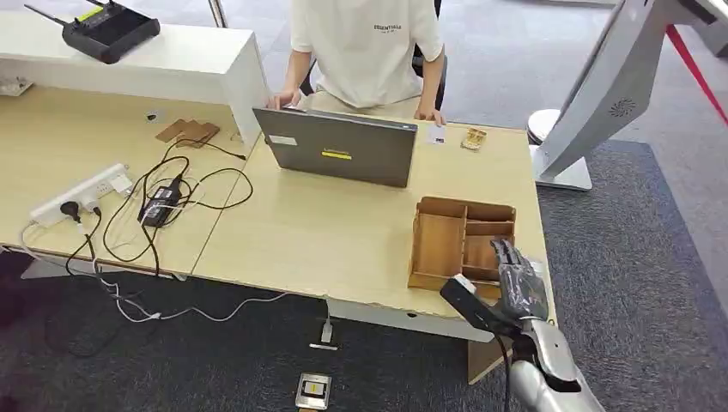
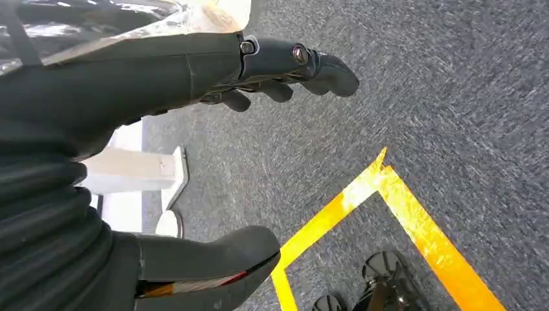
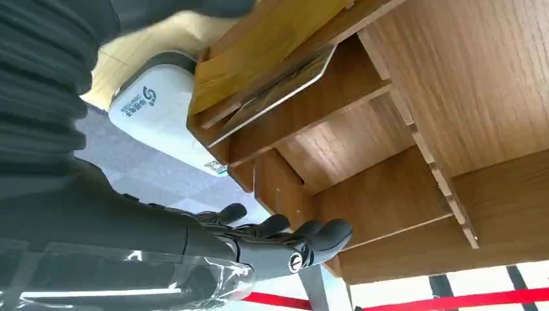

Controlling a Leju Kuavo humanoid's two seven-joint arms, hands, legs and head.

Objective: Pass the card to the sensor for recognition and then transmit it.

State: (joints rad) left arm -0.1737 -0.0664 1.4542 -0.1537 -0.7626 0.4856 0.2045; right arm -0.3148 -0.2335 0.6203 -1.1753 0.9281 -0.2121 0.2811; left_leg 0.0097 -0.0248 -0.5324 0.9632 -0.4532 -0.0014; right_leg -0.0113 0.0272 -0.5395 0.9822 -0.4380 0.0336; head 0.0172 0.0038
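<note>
One laptop (image 1: 339, 146) beyond wooden organizer (image 1: 462, 240)

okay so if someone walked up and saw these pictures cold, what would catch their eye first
Probably the robot's right hand, reaching over the wooden organizer box at the near right end of the desk, with a white sensor device beside the box. Next, the person in a white shirt sitting behind the grey laptop across the desk, and the tangle of black cables by the power strip.

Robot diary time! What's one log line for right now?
right hand: open, over wooden organizer | card: in organizer slot | left hand: open, above carpet
</note>
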